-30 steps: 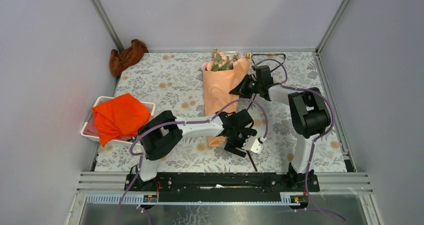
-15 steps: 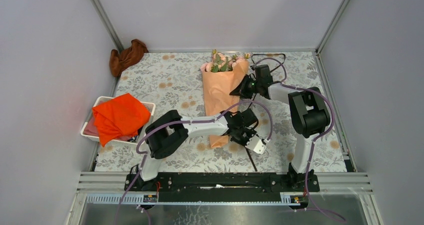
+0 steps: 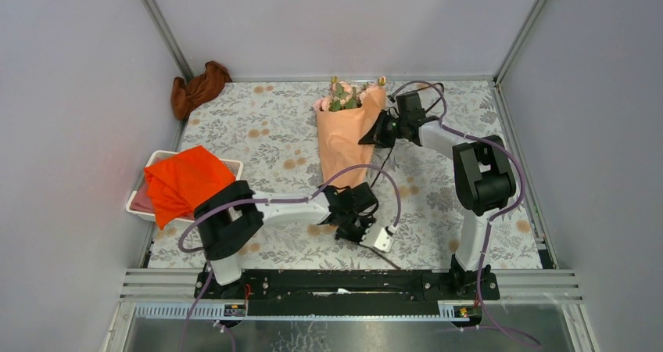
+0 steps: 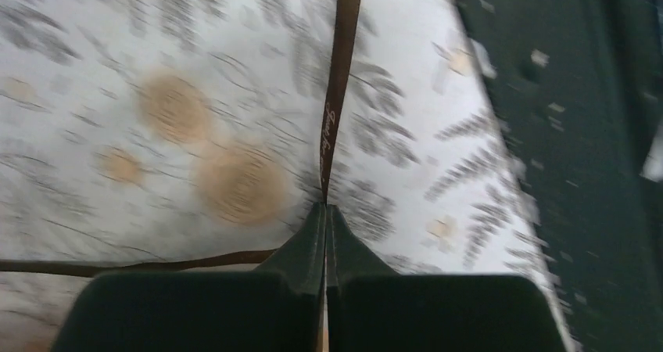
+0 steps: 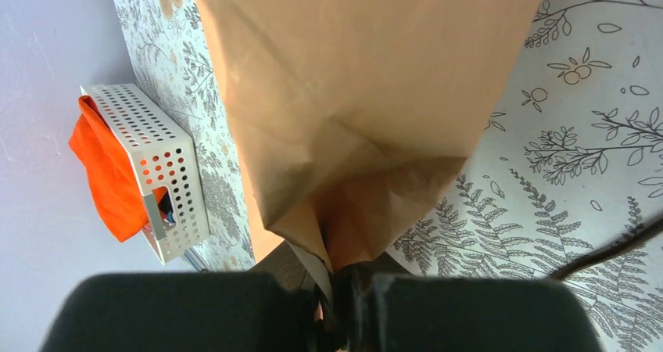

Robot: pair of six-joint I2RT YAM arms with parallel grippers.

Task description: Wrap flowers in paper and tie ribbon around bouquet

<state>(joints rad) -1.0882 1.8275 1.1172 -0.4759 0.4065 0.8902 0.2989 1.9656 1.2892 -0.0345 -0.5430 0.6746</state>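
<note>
My left gripper [image 4: 325, 208] is pressed shut on the narrow dark brown ribbon [image 4: 338, 94]. It runs straight out from my fingertips over the leaf-printed tablecloth [image 4: 195, 70], near the narrow end of the peach-orange paper cone [image 3: 344, 145]. My right gripper [image 5: 336, 291] pinches a creased fold on that cone's side nearest my right arm, below the pale pink flowers [image 3: 338, 99] at its mouth. A white perforated basket [image 5: 152, 164] holding bright orange cloth [image 5: 102, 172] sits well left of the cone.

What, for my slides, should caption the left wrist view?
Left gripper shut on the brown ribbon over the floral tablecloth.
</note>
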